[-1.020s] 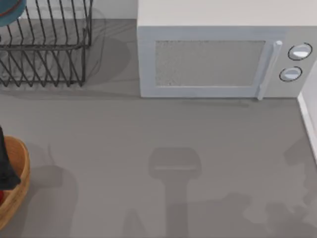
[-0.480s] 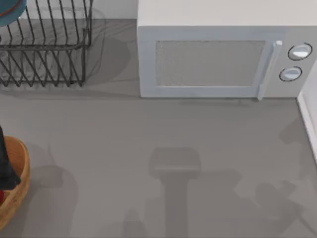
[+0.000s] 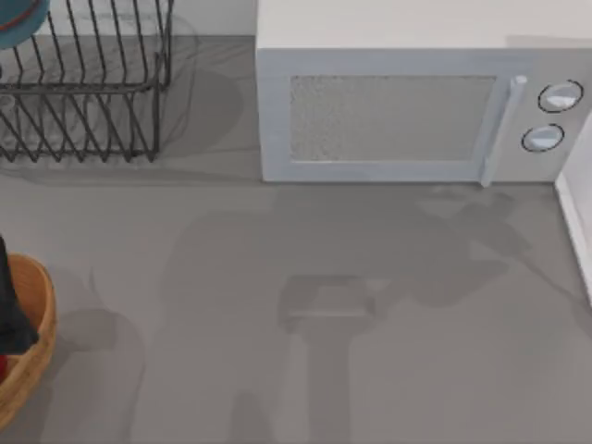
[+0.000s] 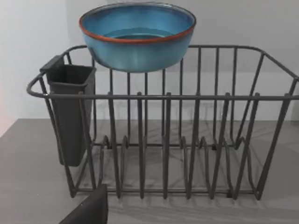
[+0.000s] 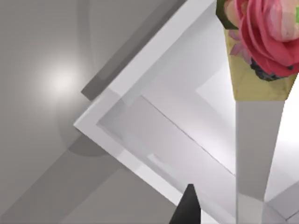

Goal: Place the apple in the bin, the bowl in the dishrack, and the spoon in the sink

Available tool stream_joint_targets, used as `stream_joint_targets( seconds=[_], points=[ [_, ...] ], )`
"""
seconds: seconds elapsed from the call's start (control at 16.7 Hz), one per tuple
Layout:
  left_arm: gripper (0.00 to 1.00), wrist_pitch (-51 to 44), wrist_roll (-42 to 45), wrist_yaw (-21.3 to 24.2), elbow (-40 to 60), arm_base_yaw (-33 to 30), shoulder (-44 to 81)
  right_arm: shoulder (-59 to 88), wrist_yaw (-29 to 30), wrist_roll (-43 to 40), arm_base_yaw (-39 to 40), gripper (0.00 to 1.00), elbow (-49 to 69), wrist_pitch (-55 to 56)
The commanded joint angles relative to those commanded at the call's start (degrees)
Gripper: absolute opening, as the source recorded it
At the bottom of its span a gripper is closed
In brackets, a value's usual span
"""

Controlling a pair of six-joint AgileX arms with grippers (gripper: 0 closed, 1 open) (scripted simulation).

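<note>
Blue bowl [image 4: 137,39] upright atop black wire dishrack [image 4: 187,140], tan bin [image 3: 32,342] at table's left edge

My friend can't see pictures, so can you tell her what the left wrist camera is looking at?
A blue bowl sits up on the top bars of a black wire dishrack on a grey table. A dark cup-shaped holder hangs on one end of the rack.

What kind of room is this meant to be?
Most likely a kitchen counter, in a rendered scene: a white microwave stands at the back, a black wire dishrack beside it carries a blue bowl.
</note>
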Motion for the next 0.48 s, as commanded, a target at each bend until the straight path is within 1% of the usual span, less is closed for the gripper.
stream_joint_targets(
  seconds=[0.3,0.48],
  points=[
    [1.0,0.0,0.0,0.0,0.0,0.0,0.0,21.21,0.18,-1.58,-2.34,0.0,31.9,-7.82],
    [1.0,0.0,0.0,0.0,0.0,0.0,0.0,30.58,0.24,-2.11,-3.48,0.0,45.45,-10.77]
  ],
)
